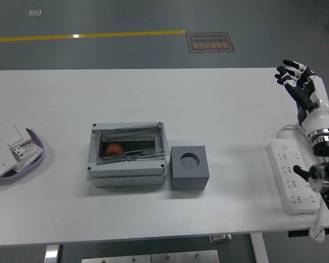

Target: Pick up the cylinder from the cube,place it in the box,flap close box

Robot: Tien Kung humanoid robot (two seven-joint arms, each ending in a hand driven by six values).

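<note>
Far left of the bench (153, 219): a purple tray (37, 148) w/ white wall switches (8, 143) piled on it, parked well apart from the work area, prob. just spare parts.

Centre-left: grey box (127, 174), its clear flap (132, 143) lying down over the opening, slightly skewed, so it looks shut or nearly so. Thru the flap an orange-red thing shows at the left end inside; likely the cylinder (114, 148), tho shape is too blurred to confirm.

Just beside the box on its right, touching or nearly, sits the dark grey cube (189, 168). Its round socket is empty, which fits the cylinder being already moved. Cube set close to the box prob. to keep the transfer short.

Right side: white power strip (292, 175) near the bench edge, cable looping behind.

Far right: right hand (300, 87) raised at the bench edge, well apart from box and cube; fingers (288, 73) spread, loosely bent, holding nothing. Left arm not seen.

Judgement: task looks essentially done; only flap seating maybe needs a check.
</note>
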